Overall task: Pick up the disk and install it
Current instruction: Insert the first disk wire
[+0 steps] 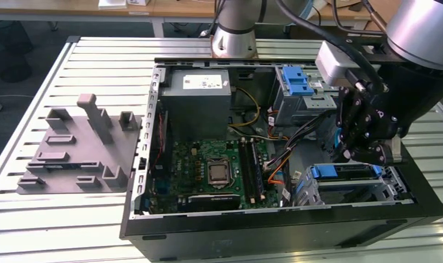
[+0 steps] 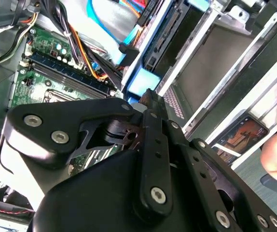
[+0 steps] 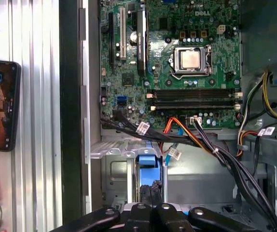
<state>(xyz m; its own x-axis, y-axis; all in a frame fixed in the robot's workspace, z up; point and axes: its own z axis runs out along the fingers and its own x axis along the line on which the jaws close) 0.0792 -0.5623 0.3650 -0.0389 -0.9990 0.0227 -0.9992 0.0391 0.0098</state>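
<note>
Inside the open computer case (image 1: 151, 164), the gripper (image 1: 367, 156), fingers together on the blue-framed disk (image 3: 147, 164), should keep it square to the drive cage (image 1: 352, 183) and slide without forcing.

A slatted silver metal desk (image 1: 82, 219) carries an open black computer case (image 1: 280, 235) and a grey plastic fixture tray (image 1: 79, 159), apart.

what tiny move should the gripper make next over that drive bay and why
Probably ease straight down a little. In the exterior view the gripper hovers just above the disk, whose blue carrier already sits in the lower cage, so pressing gently might seat it.
</note>
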